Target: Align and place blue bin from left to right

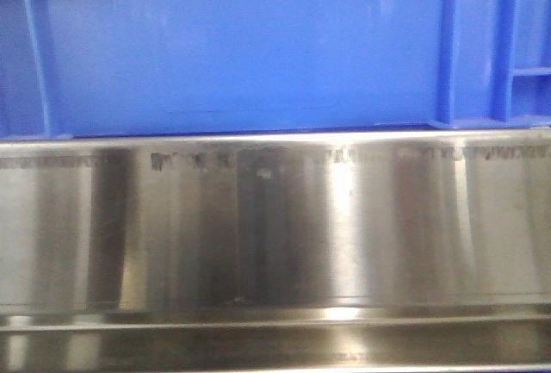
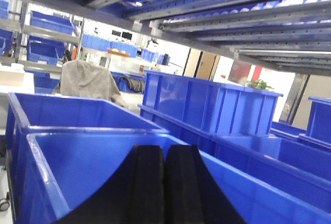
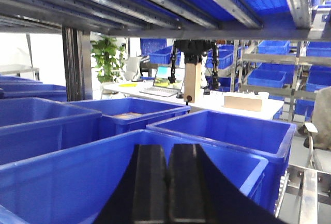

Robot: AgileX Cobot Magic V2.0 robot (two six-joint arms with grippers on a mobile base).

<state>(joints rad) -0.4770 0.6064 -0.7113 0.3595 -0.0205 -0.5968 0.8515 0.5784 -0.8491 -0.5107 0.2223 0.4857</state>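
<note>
The blue bin [image 1: 250, 46] fills the top of the front view, its flat side wall sitting right above a shiny steel shelf edge [image 1: 275, 226], with raised ribs showing near the right corner. It looks close to square with that edge, though only part of the wall is in view, so how well it lines up with its neighbours cannot be judged from here. To do this step well, the bin should probably be nudged along the shelf rather than lifted, pressing evenly at both ends so it slides straight and does not twist against the bins beside it. Watching the line where the base meets the steel edge would be a good check: it should stay parallel all the way. The left gripper [image 2: 164, 182] sits low under the rack beams, pointing level over the open top of a nearer bin [image 2: 77, 151], its two black fingers pressed together with nothing between them. The right gripper [image 3: 168, 182] holds much the same pose on the other side, level and aimed across another bin's inside [image 3: 62, 182], fingers also closed on nothing. Neither claw can be seen touching a rim or wall in these views. Rows of further bins [image 2: 212, 105] stand beyond, so a sideways push risks bumping one if it is too strong.
</note>
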